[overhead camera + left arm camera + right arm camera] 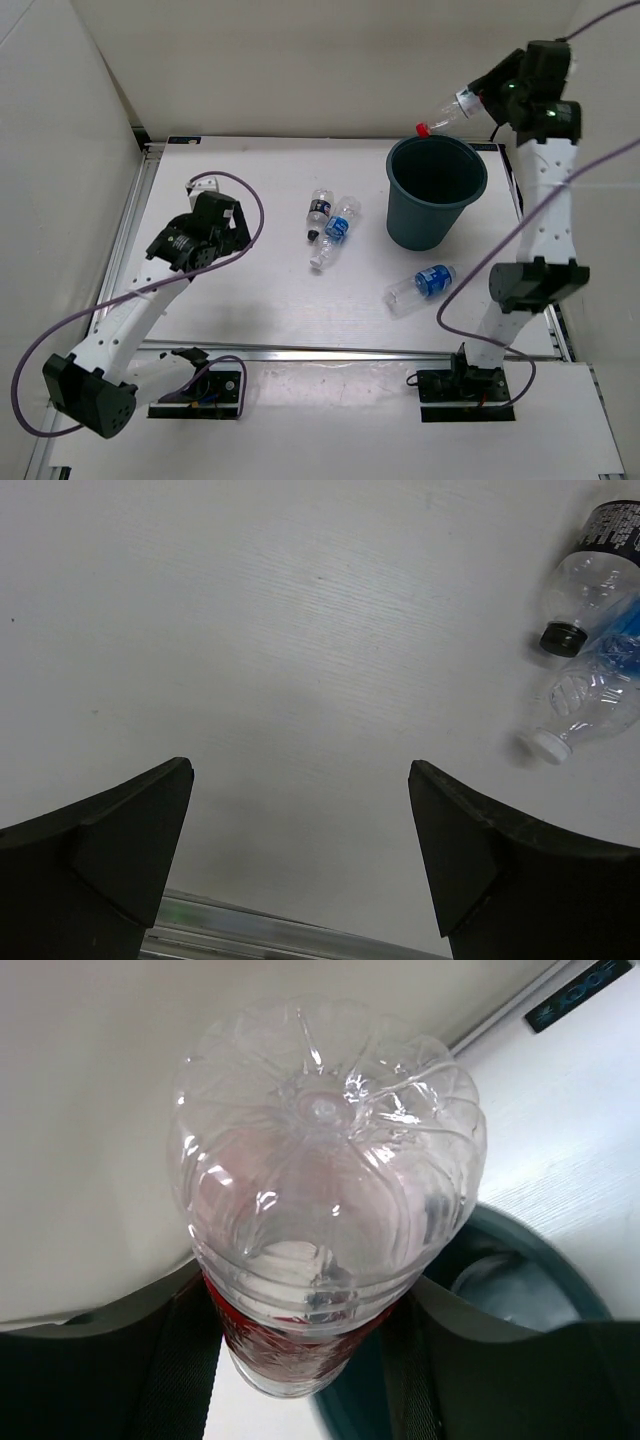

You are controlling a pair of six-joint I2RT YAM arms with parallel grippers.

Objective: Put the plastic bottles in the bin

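Observation:
My right gripper (480, 96) is shut on the red-labelled bottle (446, 108) and holds it tilted, red cap down, just above the far rim of the dark teal bin (436, 205). In the right wrist view the bottle's clear base (325, 1160) fills the frame between my gripper (310, 1340) fingers, with the bin (520, 1290) below. My left gripper (228, 222) is open and empty over the table's left side (300, 780). A dark-labelled bottle (319, 212) (598, 570) and a blue-labelled bottle (338, 232) (595, 705) lie together mid-table. Another blue-labelled bottle (425, 283) lies near the bin's base.
White walls enclose the table at the back and left. A metal rail (300, 350) runs along the near edge. Cables loop around both arms.

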